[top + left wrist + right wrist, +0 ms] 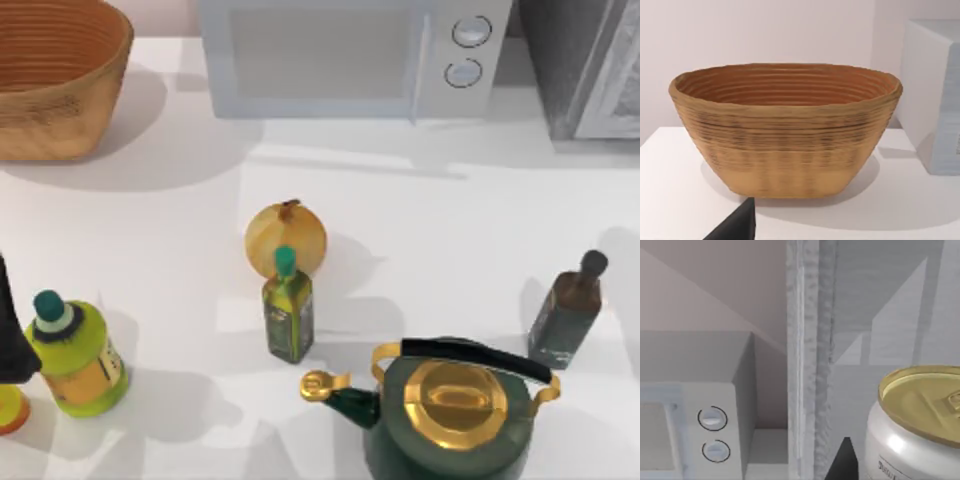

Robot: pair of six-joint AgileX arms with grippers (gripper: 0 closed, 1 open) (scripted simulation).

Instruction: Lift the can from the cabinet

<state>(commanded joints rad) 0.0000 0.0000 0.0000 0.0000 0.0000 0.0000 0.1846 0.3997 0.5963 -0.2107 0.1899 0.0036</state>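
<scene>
Inside, the silver aluminium can with a gold-coloured lid [920, 427] stood upright in the grey cabinet [880, 315], just past its pale textured door edge [807, 355]. The can's body was glossy white-silver with a small dark line of print low on its side, and the lid showed a raised rim and a pressed tab area. A dark wedge of the right gripper [844, 462] sat close beside the can; whether that gripper was spread or pinched could not be told.

Left of the cabinet stood the white microwave oven with two round knobs [350, 55], and further left of it the woven tan wicker basket [55, 80]. In front of the microwave were a yellow-brown onion [286, 236], a small green-capped olive oil bottle [288, 310], a dark green kettle with gold lid [450, 415], a dark glass bottle [568, 315] and a lime-green bottle with a yellow label [75, 355].

The left gripper [10, 340] was at the table's left edge, its state unclear.
</scene>
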